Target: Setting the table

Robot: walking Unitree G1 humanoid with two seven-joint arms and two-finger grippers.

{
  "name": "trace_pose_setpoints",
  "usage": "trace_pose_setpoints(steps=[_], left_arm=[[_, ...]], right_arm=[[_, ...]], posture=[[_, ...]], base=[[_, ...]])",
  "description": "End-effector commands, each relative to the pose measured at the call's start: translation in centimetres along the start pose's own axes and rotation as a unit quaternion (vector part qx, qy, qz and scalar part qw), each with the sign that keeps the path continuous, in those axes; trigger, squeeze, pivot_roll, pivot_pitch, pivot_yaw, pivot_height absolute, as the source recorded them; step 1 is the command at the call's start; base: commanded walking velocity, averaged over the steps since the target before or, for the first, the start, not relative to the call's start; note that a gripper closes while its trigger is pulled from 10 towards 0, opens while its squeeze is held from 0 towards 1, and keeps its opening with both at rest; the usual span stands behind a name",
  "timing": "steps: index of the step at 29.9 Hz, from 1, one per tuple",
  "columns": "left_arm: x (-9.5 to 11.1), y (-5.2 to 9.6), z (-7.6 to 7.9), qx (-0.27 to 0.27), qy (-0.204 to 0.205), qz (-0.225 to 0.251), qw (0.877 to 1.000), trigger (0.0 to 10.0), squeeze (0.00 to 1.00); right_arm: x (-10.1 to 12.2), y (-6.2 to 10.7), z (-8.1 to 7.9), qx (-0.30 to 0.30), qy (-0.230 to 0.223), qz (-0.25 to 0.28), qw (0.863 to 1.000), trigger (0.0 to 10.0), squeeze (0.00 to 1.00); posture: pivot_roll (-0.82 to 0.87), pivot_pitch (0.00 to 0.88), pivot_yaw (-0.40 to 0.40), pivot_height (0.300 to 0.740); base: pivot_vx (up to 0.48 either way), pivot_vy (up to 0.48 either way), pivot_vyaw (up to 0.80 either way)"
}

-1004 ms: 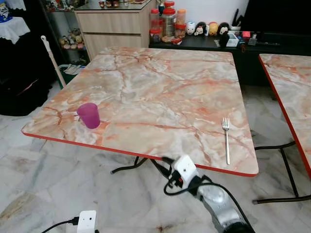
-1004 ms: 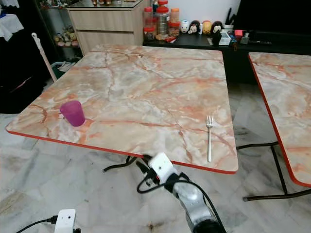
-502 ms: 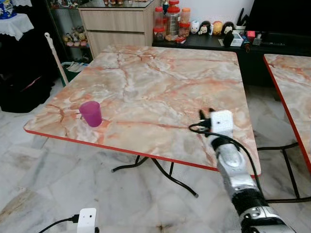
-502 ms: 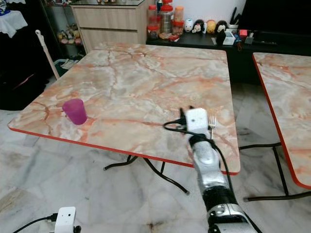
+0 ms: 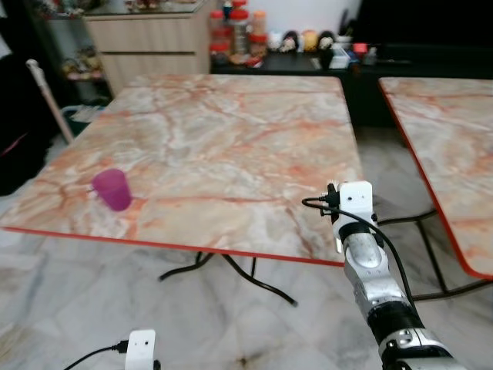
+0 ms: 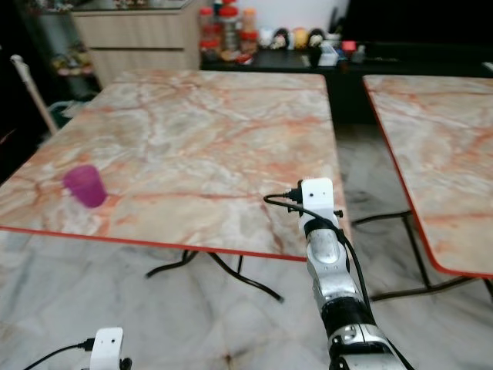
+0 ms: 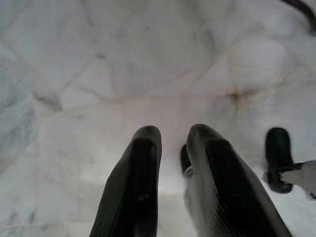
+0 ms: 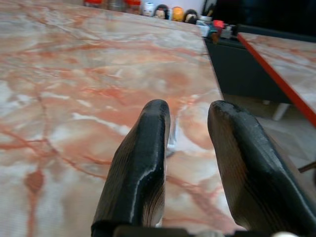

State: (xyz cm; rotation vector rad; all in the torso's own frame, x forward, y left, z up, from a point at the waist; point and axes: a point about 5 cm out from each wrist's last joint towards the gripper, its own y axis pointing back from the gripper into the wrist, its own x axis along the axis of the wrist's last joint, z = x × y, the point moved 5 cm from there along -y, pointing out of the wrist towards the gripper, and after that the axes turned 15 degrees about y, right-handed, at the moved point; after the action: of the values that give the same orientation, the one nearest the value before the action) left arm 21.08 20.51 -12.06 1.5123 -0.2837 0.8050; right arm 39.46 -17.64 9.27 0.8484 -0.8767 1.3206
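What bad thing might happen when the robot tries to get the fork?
1. The open right pincer hovers low over the table's near right corner, where a pale sliver, probably the fork, lies flat. A nudge might slide it off onto the floor.
2. The fork is thin and flat on a hard top, so the fingers might slip and not catch it.

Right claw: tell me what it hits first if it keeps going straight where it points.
Can't tell. The marble table is ahead of the open fingers of the right claw, but depth is unclear, so what comes first stays open.
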Motion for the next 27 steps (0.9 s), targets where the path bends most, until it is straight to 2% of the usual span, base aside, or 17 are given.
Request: trace_pose_setpoints(steps=[1, 8, 13, 14, 27], left_arm=[[-0.5, 0.1, -0.4, 0.005, 0.001, -0.006, 1.0, 10.0, 0.0], [-0.6, 0.1, -0.5, 0.008, 0.003, -0.008, 1.0, 10.0, 0.0], [-0.8, 0.2, -0.7, 0.011, 0.005, -0.009, 1.0, 10.0, 0.0], [-0.8, 0.2, -0.8, 0.012, 0.005, -0.009, 1.0, 10.0, 0.0], [-0.8, 0.3, -1.2, 0.015, 0.008, -0.006, 1.0, 10.0, 0.0]], right_arm=[[1.3, -0.3, -0.7, 0.006, -0.007, 0.02, 1.0, 10.0, 0.0], [1.5, -0.4, -1.0, 0.009, -0.017, 0.019, 1.0, 10.0, 0.0], [1.6, -0.4, -1.5, 0.02, -0.022, 0.02, 0.999, 10.0, 0.0], [2.0, -0.3, -1.8, 0.023, -0.023, 0.033, 0.999, 10.0, 0.0], [2.6, 0.0, -3.2, 0.039, -0.043, 0.042, 0.997, 10.0, 0.0]], posture=[[-0.02, 0.0, 0.015, 0.732], [-0.02, 0.0, 0.012, 0.732], [-0.02, 0.0, 0.013, 0.732], [-0.01, 0.0, 0.014, 0.732], [-0.01, 0.0, 0.02, 0.732]], base=[[0.0, 0.0, 0.0], [0.275, 0.0, 0.0], [0.318, 0.0, -0.68], [0.319, 0.0, 0.0], [0.319, 0.0, 0.0]])
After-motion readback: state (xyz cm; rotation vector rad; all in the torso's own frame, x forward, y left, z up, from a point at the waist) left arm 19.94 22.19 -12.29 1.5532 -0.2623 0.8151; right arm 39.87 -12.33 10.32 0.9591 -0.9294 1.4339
